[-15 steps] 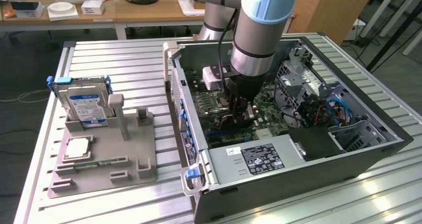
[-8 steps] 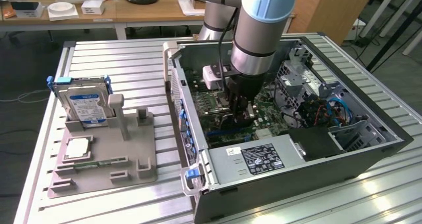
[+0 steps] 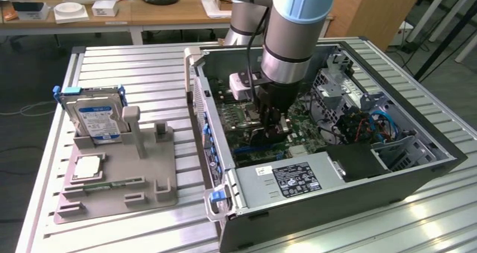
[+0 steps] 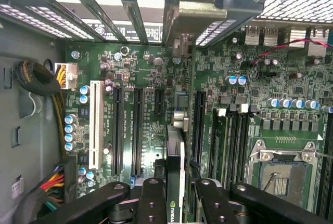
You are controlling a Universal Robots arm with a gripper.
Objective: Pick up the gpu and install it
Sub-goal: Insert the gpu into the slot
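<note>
At the left of the exterior frame, the grey parts holder [image 3: 119,194] is lying on the tabletop [image 3: 134,68] with a hard drive [image 3: 95,119] standing in it. At centre frame, my arm is reaching into the open computer case [image 3: 335,214], and my end effector [image 3: 273,127] is hanging just above the motherboard [image 3: 305,124].

In the wrist view, the end effector [image 4: 177,203] is standing part-closed, and its fingers [image 4: 151,198] are clamping the gpu [image 4: 176,161] edge-on between them. The card is hanging over the board, just beside a long black expansion slot [image 4: 199,125]. I cannot tell whether its edge is touching a slot.

To seat it well, I am judging these conditions necessary:
- The card edge is running parallel to the slot.
- The bracket end is facing the rear bracket bays [image 4: 130,3].
- The card is standing upright, without tilt.
- Pressure is acting straight and evenly along the card.
</note>
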